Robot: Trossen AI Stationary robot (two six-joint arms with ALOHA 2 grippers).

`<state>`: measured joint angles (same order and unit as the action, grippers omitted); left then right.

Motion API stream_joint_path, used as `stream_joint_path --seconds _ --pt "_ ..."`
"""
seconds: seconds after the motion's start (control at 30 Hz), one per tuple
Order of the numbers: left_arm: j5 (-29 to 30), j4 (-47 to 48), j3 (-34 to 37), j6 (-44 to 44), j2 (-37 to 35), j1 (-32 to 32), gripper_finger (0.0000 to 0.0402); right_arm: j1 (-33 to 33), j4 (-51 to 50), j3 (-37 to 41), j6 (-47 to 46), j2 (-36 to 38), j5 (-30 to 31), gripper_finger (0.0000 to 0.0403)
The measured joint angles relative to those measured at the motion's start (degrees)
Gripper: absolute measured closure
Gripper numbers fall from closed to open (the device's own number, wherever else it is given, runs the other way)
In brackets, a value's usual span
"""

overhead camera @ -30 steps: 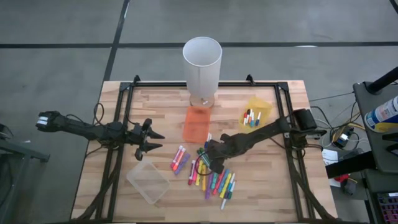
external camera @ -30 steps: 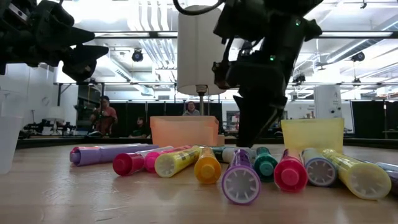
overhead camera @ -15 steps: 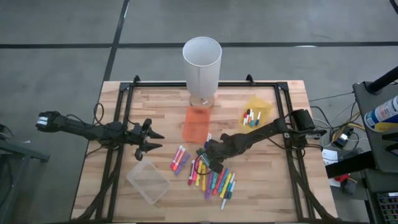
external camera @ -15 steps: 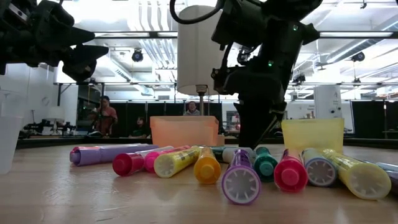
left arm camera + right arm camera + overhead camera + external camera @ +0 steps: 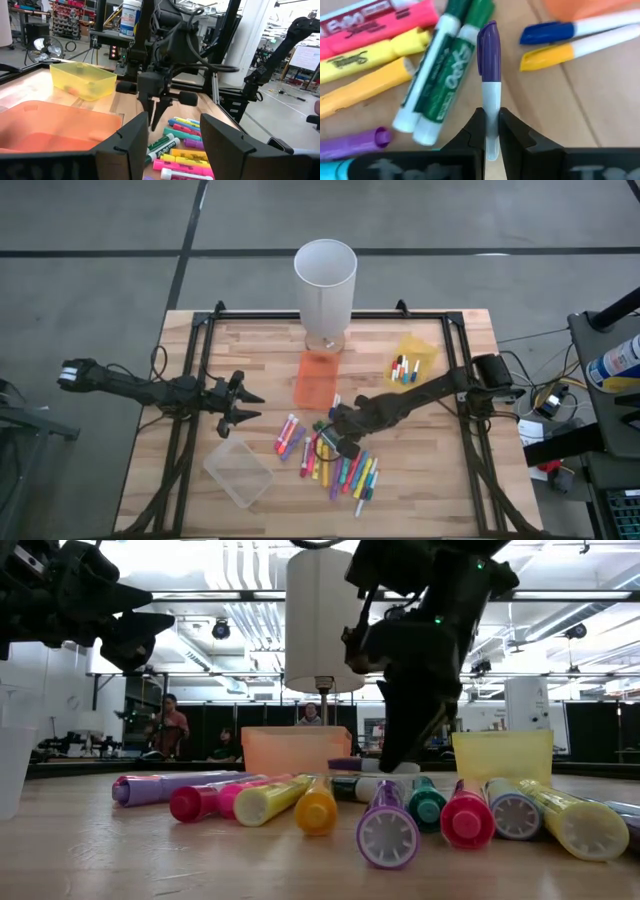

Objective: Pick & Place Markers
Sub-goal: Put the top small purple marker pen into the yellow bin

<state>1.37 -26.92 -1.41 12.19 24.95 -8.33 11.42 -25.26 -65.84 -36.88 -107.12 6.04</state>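
Note:
Many coloured markers (image 5: 342,468) lie in a loose pile on the wooden table's near middle. My right gripper (image 5: 333,425) hangs over the far end of that pile, shut on one purple-capped marker (image 5: 489,45) with a pale barrel. In the low view this marker (image 5: 352,765) shows level, just above the lying ones. My left gripper (image 5: 250,407) waits open above the table's left part, facing the pile; its fingers (image 5: 131,137) frame the left wrist view. My right gripper pinches the purple-capped marker between its two fingers (image 5: 476,127) on the pale barrel (image 5: 491,105), near the end away from the cap. The fingers slant down from above. The marker sits about level, lifted just clear of the pile, with its capped end sticking out past the fingertips.
An orange bin (image 5: 316,378) stands just beyond the pile. A yellow bin (image 5: 414,350) at the far right holds several markers. A clear bin (image 5: 238,470) lies near left. A tall white cylinder (image 5: 325,280) stands at the far middle. Green markers (image 5: 445,80) lie beside the held one.
My right gripper has risen a little from among the markers, bringing the purple-capped marker up with it. A few markers at the left of the pile, pink, yellow and orange ones, have shifted slightly on the table.

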Motion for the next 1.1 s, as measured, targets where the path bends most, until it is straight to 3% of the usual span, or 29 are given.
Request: stream_joint_path --seconds 0.43,1.1 --pt "-0.02 -0.02 -0.02 0.02 0.0 0.0 0.0227 -0.02 -5.78 -0.05 -0.69 3.2 2.18 0.0379" --pt "-0.02 0.0 -0.01 0.02 0.0 0.01 0.0227 -0.02 -26.1 -0.13 -9.82 19.37 16.99 0.038"
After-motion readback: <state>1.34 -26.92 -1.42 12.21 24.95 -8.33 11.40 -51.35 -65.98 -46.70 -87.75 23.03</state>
